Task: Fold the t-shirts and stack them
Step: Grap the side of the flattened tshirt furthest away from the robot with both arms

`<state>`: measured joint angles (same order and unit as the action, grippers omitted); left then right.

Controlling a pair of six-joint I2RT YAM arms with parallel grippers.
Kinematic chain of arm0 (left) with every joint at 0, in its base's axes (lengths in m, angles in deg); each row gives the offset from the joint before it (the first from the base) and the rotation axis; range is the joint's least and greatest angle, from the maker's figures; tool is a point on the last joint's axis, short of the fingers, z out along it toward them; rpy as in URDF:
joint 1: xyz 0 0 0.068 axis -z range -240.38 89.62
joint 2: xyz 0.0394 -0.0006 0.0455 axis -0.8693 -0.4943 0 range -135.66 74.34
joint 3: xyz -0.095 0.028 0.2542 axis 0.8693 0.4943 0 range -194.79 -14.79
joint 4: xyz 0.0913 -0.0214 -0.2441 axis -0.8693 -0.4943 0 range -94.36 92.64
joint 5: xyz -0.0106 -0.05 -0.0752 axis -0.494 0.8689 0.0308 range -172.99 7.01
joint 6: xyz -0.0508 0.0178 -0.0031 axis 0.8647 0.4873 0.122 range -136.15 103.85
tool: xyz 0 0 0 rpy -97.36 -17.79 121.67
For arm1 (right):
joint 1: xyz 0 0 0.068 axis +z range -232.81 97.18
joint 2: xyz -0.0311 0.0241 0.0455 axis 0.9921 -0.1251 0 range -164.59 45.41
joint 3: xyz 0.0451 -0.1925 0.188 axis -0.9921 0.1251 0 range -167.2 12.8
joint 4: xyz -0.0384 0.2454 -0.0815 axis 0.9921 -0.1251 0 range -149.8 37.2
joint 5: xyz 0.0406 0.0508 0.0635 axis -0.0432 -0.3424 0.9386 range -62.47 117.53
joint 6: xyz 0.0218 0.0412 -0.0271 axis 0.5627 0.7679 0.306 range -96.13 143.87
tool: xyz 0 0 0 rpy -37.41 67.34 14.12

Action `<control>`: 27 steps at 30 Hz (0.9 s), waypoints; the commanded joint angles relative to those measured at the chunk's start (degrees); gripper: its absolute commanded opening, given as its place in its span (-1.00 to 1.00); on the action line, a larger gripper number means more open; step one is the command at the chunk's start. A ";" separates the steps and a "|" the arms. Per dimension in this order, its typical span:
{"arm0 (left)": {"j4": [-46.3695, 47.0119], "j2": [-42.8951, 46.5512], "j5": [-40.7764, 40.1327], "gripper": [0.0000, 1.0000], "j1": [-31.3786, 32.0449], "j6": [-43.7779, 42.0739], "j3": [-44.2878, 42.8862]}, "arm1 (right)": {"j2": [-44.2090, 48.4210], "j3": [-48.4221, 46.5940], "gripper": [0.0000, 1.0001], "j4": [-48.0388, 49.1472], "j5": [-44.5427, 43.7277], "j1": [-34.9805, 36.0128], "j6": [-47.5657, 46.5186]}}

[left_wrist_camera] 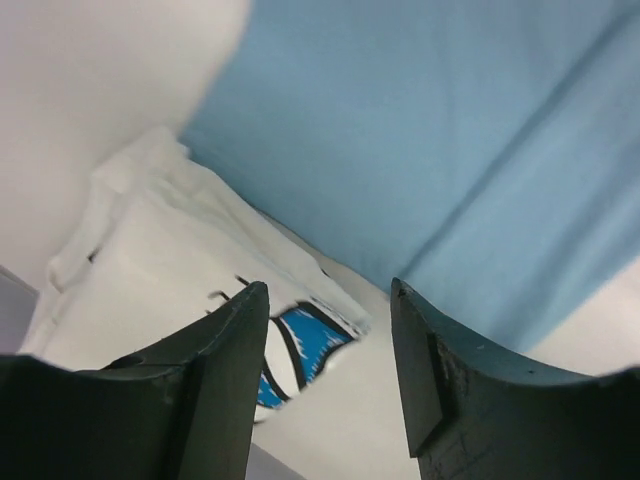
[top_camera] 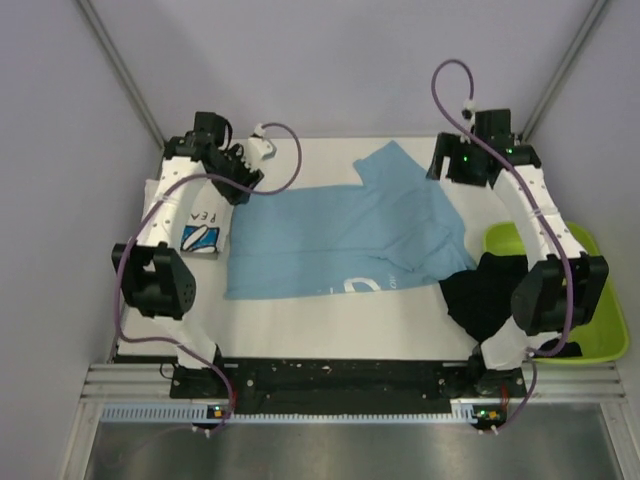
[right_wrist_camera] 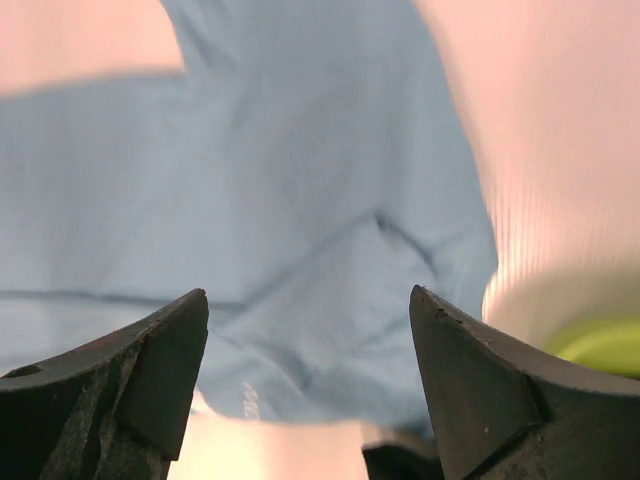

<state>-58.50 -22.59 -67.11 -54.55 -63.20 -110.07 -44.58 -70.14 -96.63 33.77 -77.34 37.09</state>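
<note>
The light blue t-shirt (top_camera: pixel 340 235) lies spread across the middle of the table, with white print near its front edge. The white t-shirt (top_camera: pixel 203 232) lies folded at the left, showing letters and a blue daisy. The black t-shirt (top_camera: pixel 490 290) lies bunched at the right, by the bin. My left gripper (top_camera: pixel 243 183) is open and empty above the blue shirt's far left corner. In the left wrist view (left_wrist_camera: pixel 330 300) it hangs over the white shirt (left_wrist_camera: pixel 150 270) and the blue shirt (left_wrist_camera: pixel 420 130). My right gripper (top_camera: pixel 443 163) is open and empty over the blue shirt's far right part (right_wrist_camera: pixel 280 230).
A lime-green plastic bin (top_camera: pixel 600 320) stands at the right edge, partly under the black shirt and the right arm. It also shows in the right wrist view (right_wrist_camera: pixel 600 345). Grey walls close in the table at the back and sides.
</note>
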 commanded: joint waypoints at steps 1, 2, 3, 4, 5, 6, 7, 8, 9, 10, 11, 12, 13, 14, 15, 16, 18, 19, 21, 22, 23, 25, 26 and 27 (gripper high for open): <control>0.95 -14.57 -2.08 0.11 -1.69 12.93 -14.53 | -11.66 -17.83 0.59 3.84 2.56 0.24 -3.37; -0.10 -17.83 -1.99 0.11 -2.13 14.51 -18.75 | -15.70 -21.88 0.58 4.10 1.94 0.24 -3.19; -0.98 -21.43 -1.73 0.10 -2.48 16.27 -22.28 | -20.78 -26.96 0.57 4.19 1.41 0.32 -2.32; -1.52 -24.25 -1.55 0.10 -2.66 17.16 -25.79 | -25.27 -31.19 0.57 4.20 1.49 0.24 -1.97; -1.61 -26.54 -1.38 0.10 -2.66 17.60 -28.09 | -29.84 -36.19 0.56 4.46 1.58 0.24 -1.61; -1.09 -28.56 -0.77 0.10 -2.66 17.86 -29.59 | -33.45 -40.68 0.55 4.81 1.15 0.32 -0.57; 0.57 -29.98 -0.24 0.10 -2.66 17.78 -29.87 | -37.41 -44.03 0.55 5.85 0.71 0.33 0.57; 1.98 -31.03 0.03 0.13 -2.57 17.43 -29.78 | -40.14 -46.94 0.55 7.52 0.09 0.24 1.54; 3.04 -32.09 0.46 0.14 -2.31 16.47 -29.96 | -42.78 -48.36 0.55 9.71 -0.61 0.32 2.77; 3.92 -32.97 0.47 0.15 -2.14 15.42 -29.87 | -44.02 -48.02 0.55 13.65 -0.96 0.33 4.00; 4.45 -33.93 -0.40 0.17 -1.79 14.54 -29.87 | -44.82 -46.19 0.55 17.86 -0.97 0.33 5.06; 5.15 -34.73 -1.28 0.18 -1.52 13.83 -29.87 | -45.26 -43.91 0.55 22.95 -0.79 0.33 6.20; 5.59 -35.43 -2.25 0.22 -1.34 12.87 -29.78 | -45.79 -41.89 0.55 26.22 -0.88 0.33 7.95; 6.12 -36.05 -3.47 0.25 -0.99 11.90 -29.61 | -46.67 -41.09 0.54 28.78 -0.70 0.24 9.62; 6.82 -36.58 -5.57 0.28 -0.73 10.67 -29.26 | -47.89 -41.34 0.51 29.85 -0.62 0.41 11.29; 7.70 -36.93 -7.68 0.30 -0.29 9.36 -28.47 | -49.04 -42.39 0.50 29.86 -0.96 0.59 12.79; 10.77 -37.20 -13.30 0.33 0.67 6.37 -25.84 | -51.15 -44.41 0.47 28.90 -2.63 1.20 15.87; 11.48 -37.20 -14.64 0.33 1.11 4.35 -24.17 | -52.11 -45.29 0.46 28.11 -3.94 1.64 16.58; 12.45 -37.28 -15.26 0.33 1.82 1.10 -21.88 | -53.52 -47.48 0.46 25.13 -8.50 3.04 15.19; 12.02 -37.46 -15.35 0.33 2.08 -0.22 -21.09 | -54.14 -48.54 0.46 23.46 -10.61 3.66 12.83; 11.32 -37.63 -14.83 0.33 2.26 -1.63 -20.82 | -54.41 -49.16 0.46 22.14 -12.46 4.54 9.15; 9.56 -38.25 -12.99 0.30 2.44 -3.31 -20.99 | -54.32 -49.78 0.50 19.15 -16.59 6.12 1.33; 8.77 -38.60 -12.46 0.28 2.44 -3.84 -21.25 | -54.23 -49.78 0.52 17.83 -18.26 6.39 -2.10; 7.89 -39.04 -11.93 0.26 2.44 -4.28 -21.69 | -54.23 -49.60 0.52 16.77 -18.46 6.22 -4.14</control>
<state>-49.00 -60.62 -79.89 -51.95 -61.99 -131.23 -98.96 -116.10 -76.59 23.11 -74.24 44.71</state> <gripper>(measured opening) 0.648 0.755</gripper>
